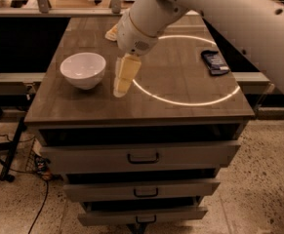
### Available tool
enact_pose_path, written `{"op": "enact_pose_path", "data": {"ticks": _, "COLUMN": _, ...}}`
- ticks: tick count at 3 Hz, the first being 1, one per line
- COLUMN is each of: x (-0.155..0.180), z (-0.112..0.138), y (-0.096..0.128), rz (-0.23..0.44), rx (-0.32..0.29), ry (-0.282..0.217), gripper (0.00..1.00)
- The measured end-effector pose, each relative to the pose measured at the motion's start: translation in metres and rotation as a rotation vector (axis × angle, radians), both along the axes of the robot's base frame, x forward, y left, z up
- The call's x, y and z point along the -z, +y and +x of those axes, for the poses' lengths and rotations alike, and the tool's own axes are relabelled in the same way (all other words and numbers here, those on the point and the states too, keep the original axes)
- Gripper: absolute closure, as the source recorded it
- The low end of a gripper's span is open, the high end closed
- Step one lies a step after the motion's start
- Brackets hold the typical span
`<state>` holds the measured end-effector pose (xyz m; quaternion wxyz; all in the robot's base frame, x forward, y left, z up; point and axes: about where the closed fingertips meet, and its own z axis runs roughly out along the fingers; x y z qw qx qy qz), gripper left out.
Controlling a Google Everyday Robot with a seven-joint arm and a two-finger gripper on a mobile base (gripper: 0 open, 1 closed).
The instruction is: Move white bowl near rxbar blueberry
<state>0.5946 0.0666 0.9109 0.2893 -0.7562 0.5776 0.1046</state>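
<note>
The white bowl point(83, 69) stands upright on the left part of the wooden cabinet top point(180, 96). The rxbar blueberry point(214, 62), a small dark blue wrapper, lies flat near the right edge, far from the bowl. My gripper point(120, 87) points down at the cabinet top just right of the bowl, a short gap from its rim. It holds nothing. The white arm reaches in from the upper right.
A ring of light point(190, 99) shines on the top's right half. A snack bag point(111, 33) is hidden behind the arm at the back. Three drawers point(142, 157) sit below the front edge. Cables lie on the floor at the left.
</note>
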Motion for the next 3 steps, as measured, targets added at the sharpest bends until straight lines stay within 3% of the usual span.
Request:
{"op": "enact_pose_path", "data": {"ticks": 1, "x": 0.019, "z": 0.014, "y": 0.027, "rz": 0.012, "rx": -0.044, "ry": 0.026, "gripper": 0.00}}
{"op": "enact_pose_path", "data": {"ticks": 3, "x": 0.040, "z": 0.018, "y": 0.062, "rz": 0.015, "rx": -0.133, "ry": 0.063, "gripper": 0.00}}
